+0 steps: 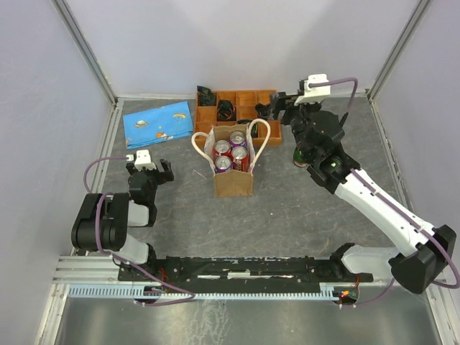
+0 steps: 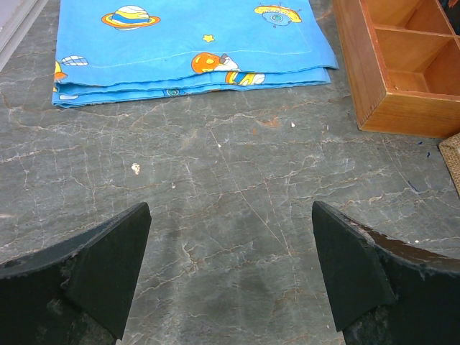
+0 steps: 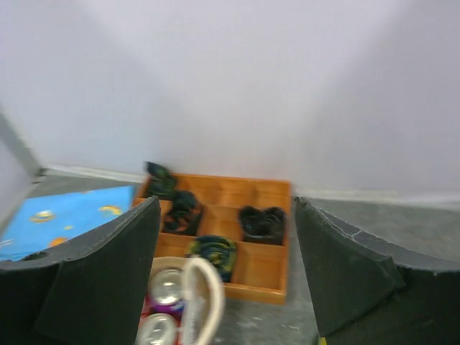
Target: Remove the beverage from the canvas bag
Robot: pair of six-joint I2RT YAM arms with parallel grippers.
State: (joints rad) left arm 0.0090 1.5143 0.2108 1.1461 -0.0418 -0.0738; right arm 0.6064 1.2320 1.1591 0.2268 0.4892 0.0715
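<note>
**A:** Where was the bag?

**B:** The tan bag [image 1: 233, 180] stood upright in the middle of the desk [image 1: 302, 223], its cream handles [image 1: 203, 144] flopped outward. Four cans [image 1: 230, 154], red and purple, stood inside with their tops showing.

**A:** And the arms?

**B:** The right fingers [image 3: 100, 280] hung at the bag's 1 o'clock, by the right end of an orange tray [image 1: 248, 97]. They were spread wide with nothing between them. The left fingers [image 2: 108, 266] sat at the bag's 9 o'clock, low over bare desk, also spread and empty.

**A:** Anything else?

**B:** A folded blue cloth [image 1: 158, 123] lay at the bag's 10 o'clock. A small green round thing [image 1: 299, 155] showed at 3 o'clock, half hidden beneath the right arm. I could not tell what it was.
</note>
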